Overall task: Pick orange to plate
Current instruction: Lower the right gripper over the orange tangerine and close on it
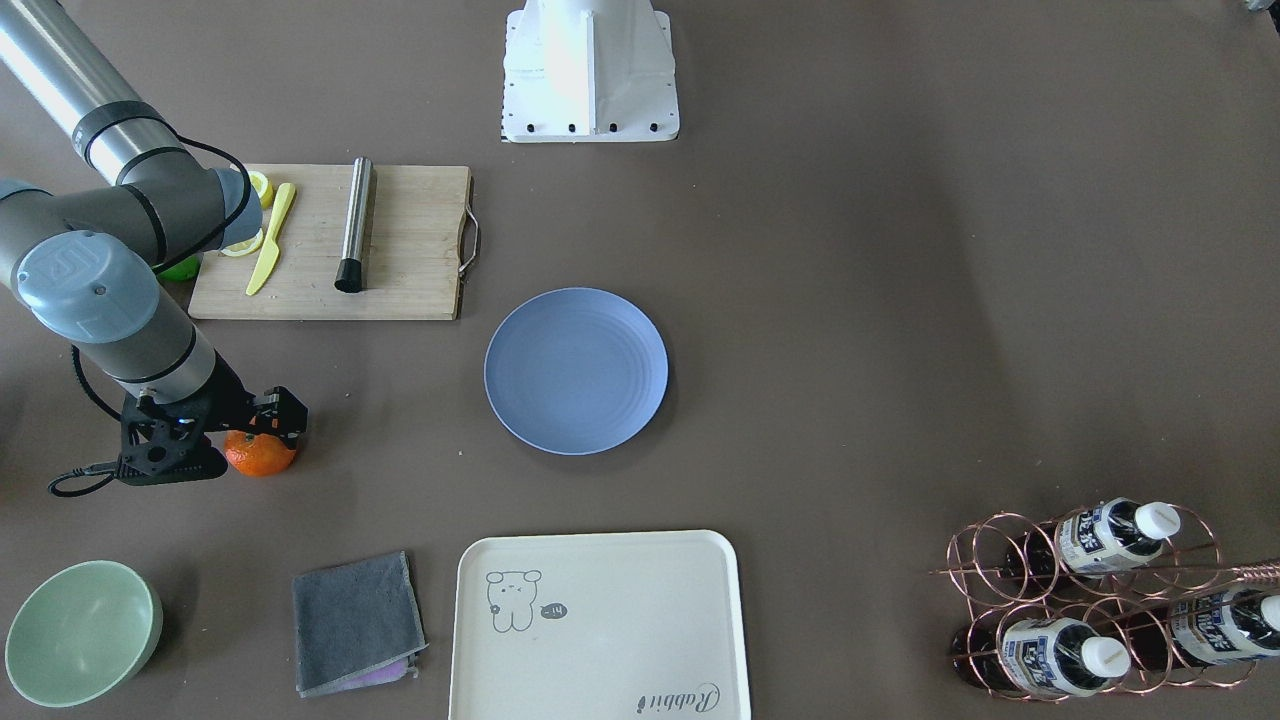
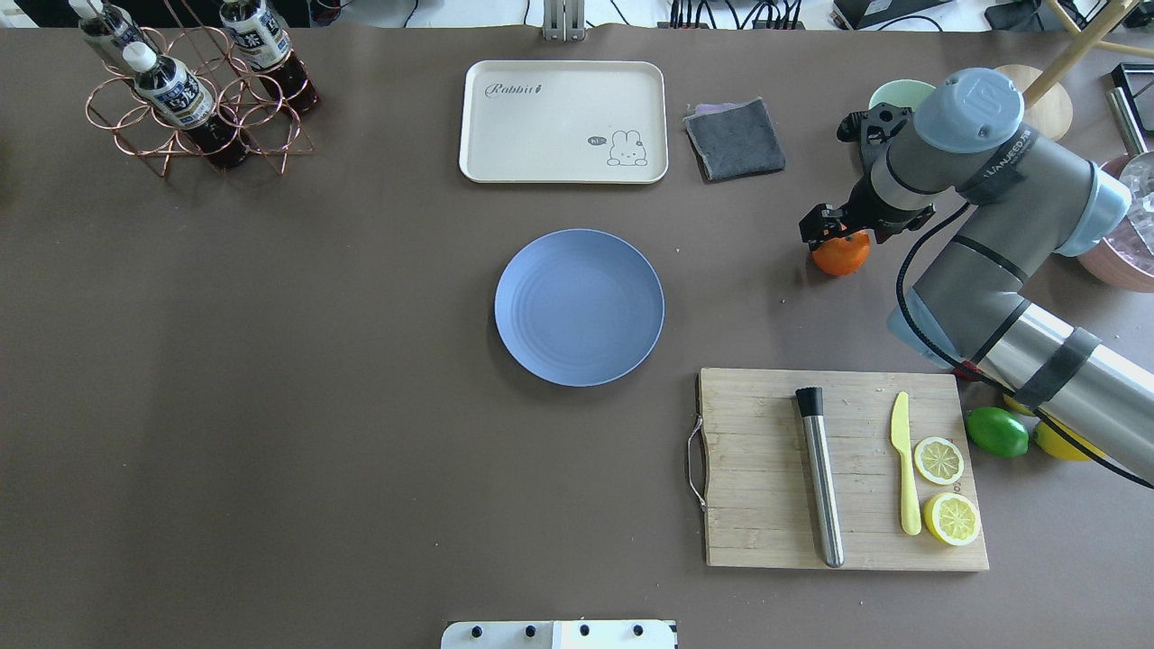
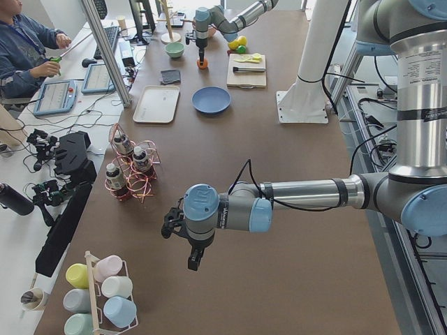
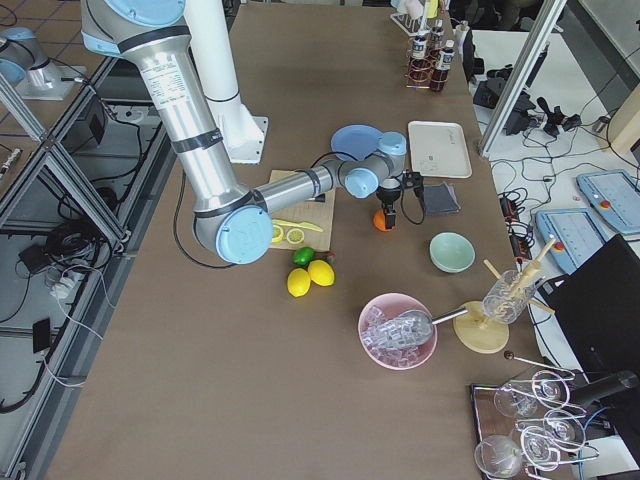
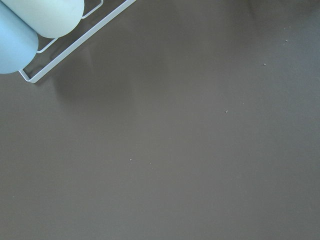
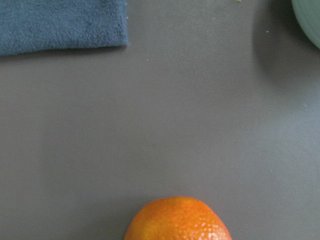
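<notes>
The orange [image 1: 260, 455] rests on the brown table, well off to the side of the blue-lavender plate [image 1: 576, 370]. My right gripper [image 1: 265, 422] hangs directly over the orange [image 2: 841, 255], fingers open and straddling its top. In the right wrist view only the orange's top [image 6: 177, 220] shows at the bottom edge, with no fingers visible. The plate [image 2: 579, 307] lies bare at the table's middle. My left gripper [image 3: 193, 262] hovers far away at the other end of the table; I cannot tell whether it is open or shut.
A cutting board [image 2: 766, 469] carries a steel muddler, a yellow knife and lemon halves, with a lime [image 2: 996, 432] beside it. A grey cloth [image 2: 735, 138], cream tray [image 2: 563, 122] and green bowl [image 1: 80, 630] lie beyond the orange. A bottle rack [image 2: 180, 90] occupies the far corner.
</notes>
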### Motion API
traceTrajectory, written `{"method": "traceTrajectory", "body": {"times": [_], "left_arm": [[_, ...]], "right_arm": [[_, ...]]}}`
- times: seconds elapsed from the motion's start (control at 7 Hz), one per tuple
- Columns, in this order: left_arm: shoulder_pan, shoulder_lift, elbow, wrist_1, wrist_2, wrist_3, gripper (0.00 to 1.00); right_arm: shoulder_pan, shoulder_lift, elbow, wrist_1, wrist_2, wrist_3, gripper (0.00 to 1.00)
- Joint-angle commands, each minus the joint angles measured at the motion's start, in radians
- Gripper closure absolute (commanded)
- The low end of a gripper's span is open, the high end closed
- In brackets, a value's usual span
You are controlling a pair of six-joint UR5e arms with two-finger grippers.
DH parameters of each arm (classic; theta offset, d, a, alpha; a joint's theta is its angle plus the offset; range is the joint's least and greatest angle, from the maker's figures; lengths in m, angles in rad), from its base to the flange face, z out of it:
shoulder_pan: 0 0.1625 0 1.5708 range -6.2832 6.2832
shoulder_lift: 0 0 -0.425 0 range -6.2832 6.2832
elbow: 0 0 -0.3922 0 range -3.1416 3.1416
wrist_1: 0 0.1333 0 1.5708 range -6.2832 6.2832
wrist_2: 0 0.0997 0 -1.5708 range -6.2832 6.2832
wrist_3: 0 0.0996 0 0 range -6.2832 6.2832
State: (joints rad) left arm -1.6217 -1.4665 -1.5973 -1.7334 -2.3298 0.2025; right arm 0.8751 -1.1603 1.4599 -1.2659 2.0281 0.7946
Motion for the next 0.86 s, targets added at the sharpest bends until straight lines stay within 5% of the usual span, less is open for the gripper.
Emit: {"method": "traceTrajectory", "body": {"times": [0.0,0.29,0.57,0.71], "left_arm": [[0.000,0.002,0.000,-0.002,-0.003,0.000,0.01],[0.000,0.002,0.000,-0.002,-0.003,0.000,0.01],[0.000,0.002,0.000,-0.002,-0.003,0.000,0.01],[0.000,0.000,0.000,-0.002,-0.003,0.000,0.01]], "right_arm": [[-0.005,0.002,-0.001,0.000,-0.011,0.000,0.01],[-0.022,0.007,-0.012,0.000,-0.043,0.006,0.13],[-0.031,0.001,-0.010,0.000,-0.043,0.061,0.83],[-0.031,0.016,0.019,-0.001,-0.036,0.087,1.00]]}}
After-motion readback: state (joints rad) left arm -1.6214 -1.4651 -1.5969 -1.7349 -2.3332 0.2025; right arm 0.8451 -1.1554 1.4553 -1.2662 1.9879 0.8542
